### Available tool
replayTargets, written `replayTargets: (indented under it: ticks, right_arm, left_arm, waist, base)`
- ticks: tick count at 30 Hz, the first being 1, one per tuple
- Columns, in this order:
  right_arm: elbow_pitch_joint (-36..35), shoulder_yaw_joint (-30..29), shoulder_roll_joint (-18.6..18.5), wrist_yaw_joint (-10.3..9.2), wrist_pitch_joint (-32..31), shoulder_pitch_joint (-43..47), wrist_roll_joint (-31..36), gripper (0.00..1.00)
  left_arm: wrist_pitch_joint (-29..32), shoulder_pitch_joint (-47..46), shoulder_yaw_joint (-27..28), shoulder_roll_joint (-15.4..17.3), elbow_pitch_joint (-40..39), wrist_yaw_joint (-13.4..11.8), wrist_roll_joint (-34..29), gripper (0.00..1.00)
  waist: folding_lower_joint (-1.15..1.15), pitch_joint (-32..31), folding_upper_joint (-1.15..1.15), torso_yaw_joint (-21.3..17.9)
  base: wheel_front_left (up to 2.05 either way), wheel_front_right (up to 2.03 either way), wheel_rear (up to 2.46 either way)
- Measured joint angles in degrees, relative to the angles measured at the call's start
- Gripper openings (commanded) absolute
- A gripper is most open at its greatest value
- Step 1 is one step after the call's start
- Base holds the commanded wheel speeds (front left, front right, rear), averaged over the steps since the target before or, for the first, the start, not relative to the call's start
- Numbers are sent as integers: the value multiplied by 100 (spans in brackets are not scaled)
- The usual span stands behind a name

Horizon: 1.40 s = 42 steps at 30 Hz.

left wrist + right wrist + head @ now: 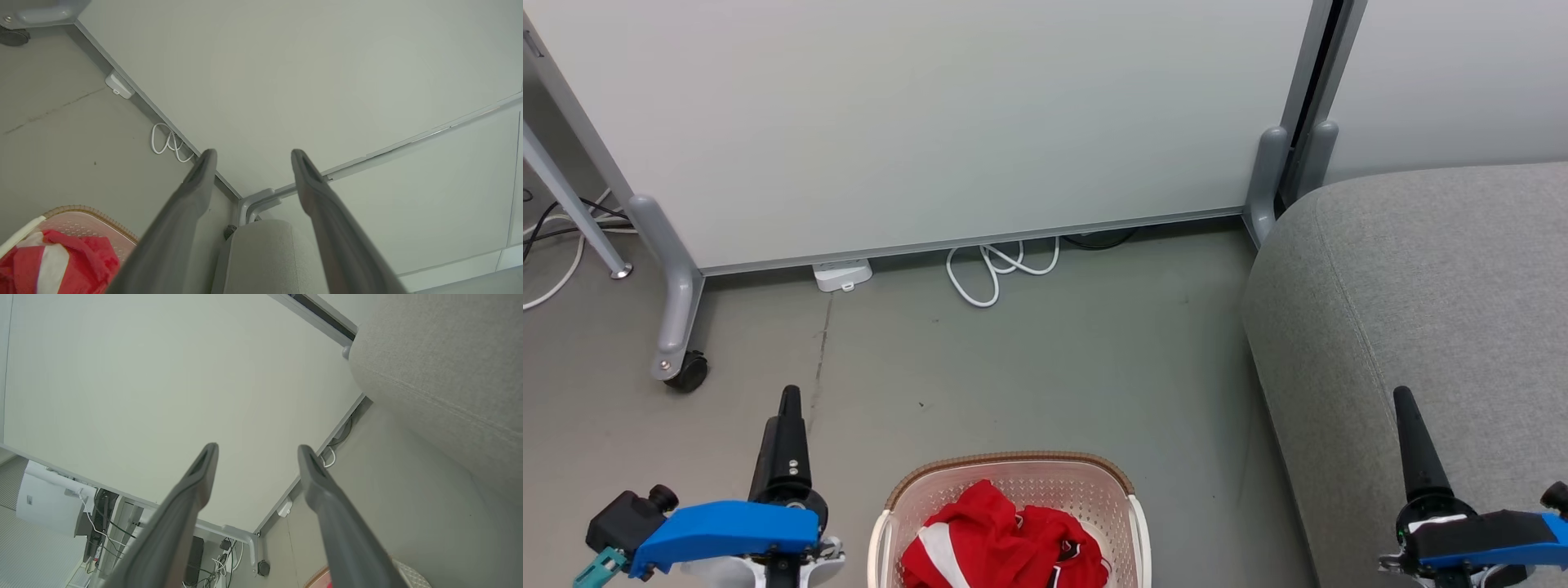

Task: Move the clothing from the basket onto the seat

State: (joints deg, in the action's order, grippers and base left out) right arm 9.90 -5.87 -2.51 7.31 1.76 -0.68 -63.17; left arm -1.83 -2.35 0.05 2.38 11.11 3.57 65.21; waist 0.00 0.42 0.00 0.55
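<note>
While nothing is lifted yet, the clothing (1005, 539) lies bunched in the basket (1013, 464), red folds with a white panel showing, the two pieces tangled so that I cannot tell where one ends. The basket sits on the floor (1054, 367) at the near middle, its near half cut off by the head view's edge. The seat (1421, 286) is to the right, apart from the basket with a strip of floor between, its top bare. The left hand (253, 154) hovers left of the basket, fingers spread, gripping nothing. The right hand (257, 449) hangs over the seat's near part, likewise spread and empty. Far behind stand a white partition (931, 122) and a looped cable (996, 269). Risks, as I judge them: a pinch on one fold may drag both garments and shed one onto the floor strip; a fingertip could snag the basket's perforated wall and tip the light basket; a low carry could catch trailing cloth on the rim.
</note>
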Motion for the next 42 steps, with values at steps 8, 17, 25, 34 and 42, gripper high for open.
replayTargets:
  ticks: [8,17,25,34,42]
  right_arm:
    - [-111,27,-1,1,168,101,959,100]
    - [-265,20,-3,1,319,144,1649,100]
    - [-366,22,-5,2,454,216,2245,100]
    - [-387,0,-7,8,598,275,2877,100]
    - [-387,-10,-9,8,719,336,3403,100]
  left_arm:
    - [-162,11,-293,35,-3,0,-1271,100]
    - [-311,12,-591,132,-65,-52,-2215,100]
    - [-444,11,-876,258,-158,-82,-2910,100]
    - [-594,11,-1104,313,-187,-125,-3419,100]
    - [-715,14,-1168,292,-109,-102,-3704,100]
  waist:
    - [0,-7,0,15]
    - [0,-15,0,38]
    - [0,-17,0,58]
    - [0,-34,0,76]
    - [0,-56,0,96]
  base:
    - [0,0,0]
    - [0,0,0]
    - [0,0,0]
    - [0,0,0]
    - [0,0,0]
